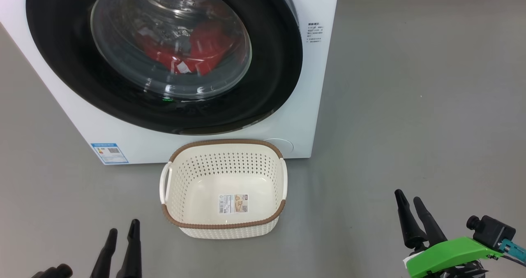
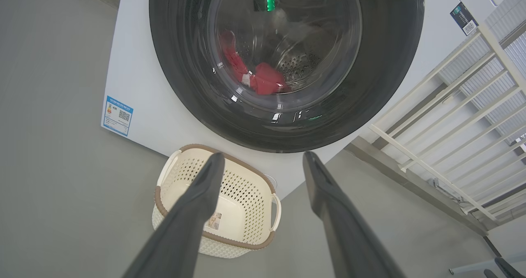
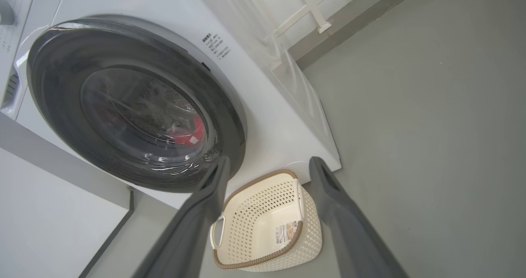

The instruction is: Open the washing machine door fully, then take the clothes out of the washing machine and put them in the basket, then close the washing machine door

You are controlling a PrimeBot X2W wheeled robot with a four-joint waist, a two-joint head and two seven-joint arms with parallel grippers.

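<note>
**Q:** Where does the washing machine door point(image 1: 170, 43) lie relative to your hands?

**A:** It is ahead of me on the far side of the basket point(image 1: 224, 144), slightly ajar on the washing machine point(image 1: 312, 105). My left gripper point(image 1: 123, 228) sits near and left, and my right gripper point(image 1: 407, 196) near and right. Both have their fingers spread wide and hold nothing. The door's centre is closer to my left arm and its right rim closer to my right. I cannot tell which edge carries the handle.

**Q:** What are the shapes and materials?

**A:** The door is round, so it has no long axis. It has a broad glossy black rim around a bulging clear glass bowl, which probably gives the fingers a slick hold. The clothes point(image 1: 205, 47) are soft red fabric with a white patch, lying low in the perforated steel drum behind the glass. The basket is stiff cream plastic with punched holes and a brown woven-look rim. Its long axis runs left to right, and it stands just in front of the machine, below the door.
</note>
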